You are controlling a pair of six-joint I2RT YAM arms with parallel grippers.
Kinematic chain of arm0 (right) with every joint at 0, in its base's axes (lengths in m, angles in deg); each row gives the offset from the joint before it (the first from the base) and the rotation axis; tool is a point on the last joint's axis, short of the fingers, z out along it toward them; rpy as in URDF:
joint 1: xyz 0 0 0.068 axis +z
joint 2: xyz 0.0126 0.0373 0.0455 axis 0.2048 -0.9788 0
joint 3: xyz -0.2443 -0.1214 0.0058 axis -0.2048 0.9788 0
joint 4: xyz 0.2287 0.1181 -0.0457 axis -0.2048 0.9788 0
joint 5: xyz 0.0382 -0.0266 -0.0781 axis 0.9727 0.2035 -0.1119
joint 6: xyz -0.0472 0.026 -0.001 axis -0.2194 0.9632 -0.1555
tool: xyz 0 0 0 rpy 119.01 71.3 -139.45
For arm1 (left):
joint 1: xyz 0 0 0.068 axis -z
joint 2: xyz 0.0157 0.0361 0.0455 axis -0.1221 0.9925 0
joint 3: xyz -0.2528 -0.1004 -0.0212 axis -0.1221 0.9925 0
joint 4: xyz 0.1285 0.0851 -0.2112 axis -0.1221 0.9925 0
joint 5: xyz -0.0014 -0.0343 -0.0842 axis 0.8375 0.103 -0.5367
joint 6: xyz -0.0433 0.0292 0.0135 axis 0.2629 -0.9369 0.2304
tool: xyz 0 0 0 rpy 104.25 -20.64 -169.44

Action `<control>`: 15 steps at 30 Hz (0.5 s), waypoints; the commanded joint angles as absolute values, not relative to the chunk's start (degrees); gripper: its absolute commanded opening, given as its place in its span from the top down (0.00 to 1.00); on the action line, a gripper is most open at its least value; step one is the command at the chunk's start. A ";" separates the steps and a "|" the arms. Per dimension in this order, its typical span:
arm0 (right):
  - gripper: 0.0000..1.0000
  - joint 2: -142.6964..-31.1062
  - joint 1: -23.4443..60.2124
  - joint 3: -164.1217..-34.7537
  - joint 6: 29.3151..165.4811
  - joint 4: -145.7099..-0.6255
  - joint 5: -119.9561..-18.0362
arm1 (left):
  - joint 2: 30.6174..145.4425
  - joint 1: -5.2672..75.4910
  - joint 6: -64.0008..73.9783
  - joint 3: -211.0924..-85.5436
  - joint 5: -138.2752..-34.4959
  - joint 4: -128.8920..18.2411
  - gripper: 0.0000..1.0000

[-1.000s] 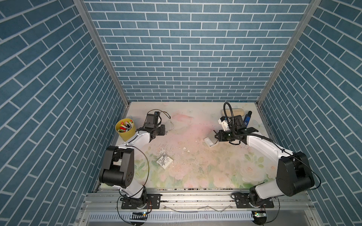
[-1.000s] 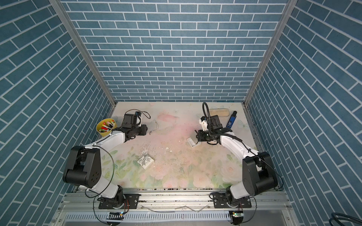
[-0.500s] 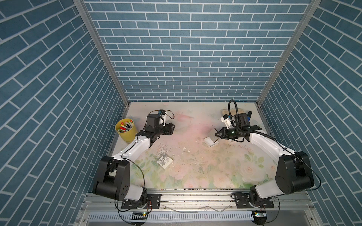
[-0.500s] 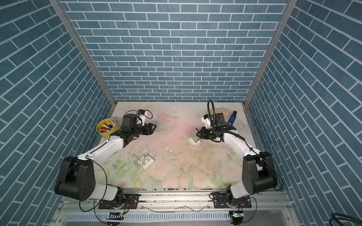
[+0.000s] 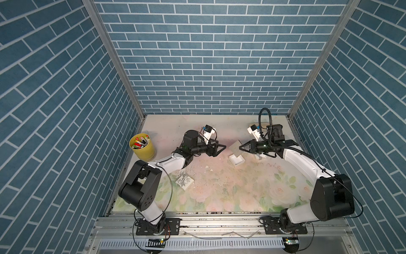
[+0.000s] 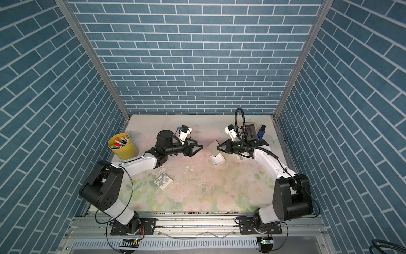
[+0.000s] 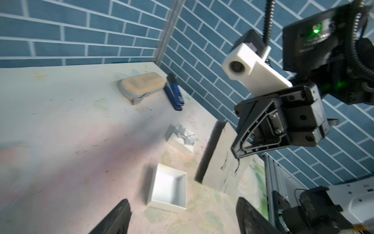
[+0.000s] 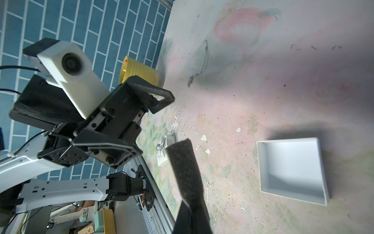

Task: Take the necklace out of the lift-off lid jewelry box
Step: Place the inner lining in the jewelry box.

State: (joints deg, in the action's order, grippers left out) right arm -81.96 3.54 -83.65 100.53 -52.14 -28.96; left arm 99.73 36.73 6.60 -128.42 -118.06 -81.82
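Observation:
The jewelry box's white base (image 5: 237,159) (image 6: 218,160) (image 7: 169,189) (image 8: 291,170) sits open and empty at mid-table. My right gripper (image 5: 241,147) (image 6: 218,147) (image 8: 190,204) is shut on the box's grey-and-black foam insert (image 5: 235,147) (image 7: 220,162) (image 8: 184,162), held in the air just above the base. The necklace (image 8: 204,60), a thin silver chain, lies loose on the table near the yellow cup; only the right wrist view shows it. My left gripper (image 5: 223,147) (image 6: 201,147) (image 7: 183,200) hangs open and empty, facing the insert.
A yellow cup of markers (image 5: 142,147) (image 6: 122,145) stands at the left wall. A white bow-printed lid (image 5: 184,181) (image 6: 163,180) lies front left; a similar bow piece (image 7: 182,137) lies under the right arm. A tan case (image 7: 141,85) and blue stapler (image 7: 174,93) sit back right.
My left arm has swung from beside the yellow cup toward the table's middle, and its jaws have opened wide. The right gripper has risen slightly with the insert.

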 commanded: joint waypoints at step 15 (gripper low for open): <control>1.00 -79.51 3.47 -85.61 97.24 -53.29 -23.87 | 107.90 38.30 9.69 -136.47 -129.10 -85.01 0.34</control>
State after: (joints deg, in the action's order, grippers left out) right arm -81.28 3.54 -83.65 99.48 -52.56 -25.55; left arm 107.40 38.28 8.26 -135.31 -126.08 -82.37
